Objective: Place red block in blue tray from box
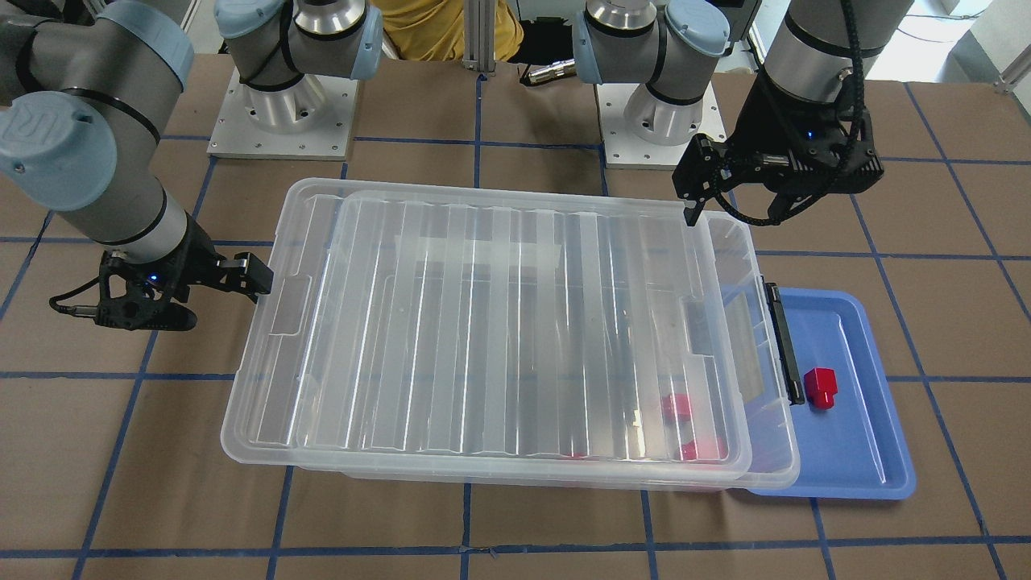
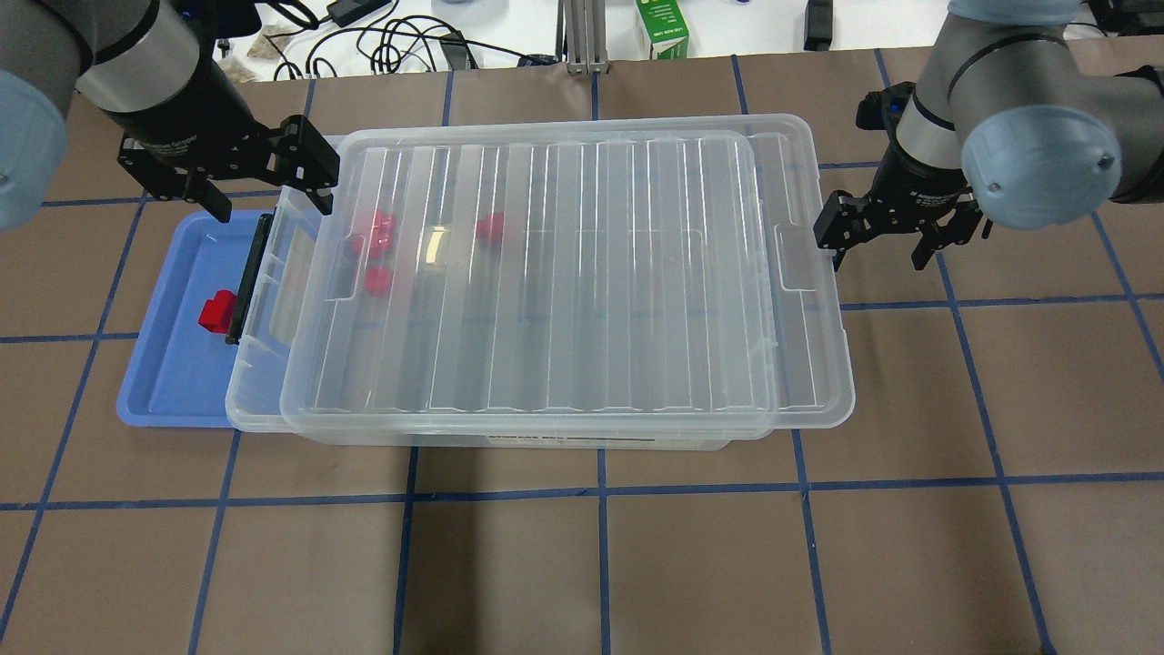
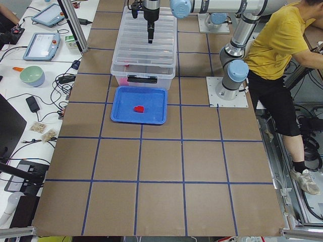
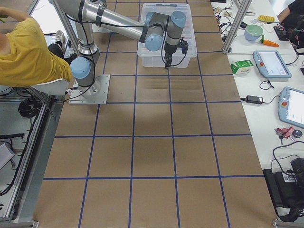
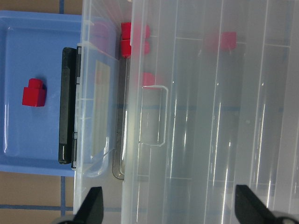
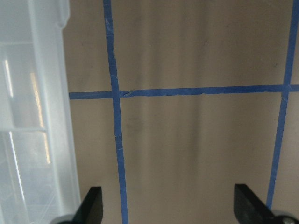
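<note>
A red block [image 1: 821, 387] lies in the blue tray [image 1: 854, 455], near its middle and clear of the rim. The tray sits on the brown, blue-taped table [image 2: 691, 564] at the robot's left, against the end of the clear box [image 2: 255, 405] that carries the black latch [image 2: 247, 277]. Seen from overhead, the box's rim overlaps the tray's edge.

The ribbed lid [image 2: 564, 273] rests on the box but is slid toward the robot's right. This leaves a strip open at the latch end, and the lid overhangs the opposite end. The other blocks [image 2: 375, 232], also red, show blurred through the lid near the latch end; their number cannot be told for sure.

The left gripper [image 2: 273, 196] hangs above the latch end of the box, jaws spread wide and empty, with one fingertip over the lid's corner. The right gripper [image 2: 876, 259], equally wide and empty, hangs over bare table just beside the box's other end.

The letters "UR" are moulded into the light-blue cap [image 1: 36, 129] on the right arm's joint. White lettering on the right wrist is too small to read. So is the print on the strip label [image 2: 582, 439] on the box's front wall and on the green carton [image 2: 662, 27] beyond the table. A person [image 3: 282, 40] in a yellow shirt is beside the arm bases.
</note>
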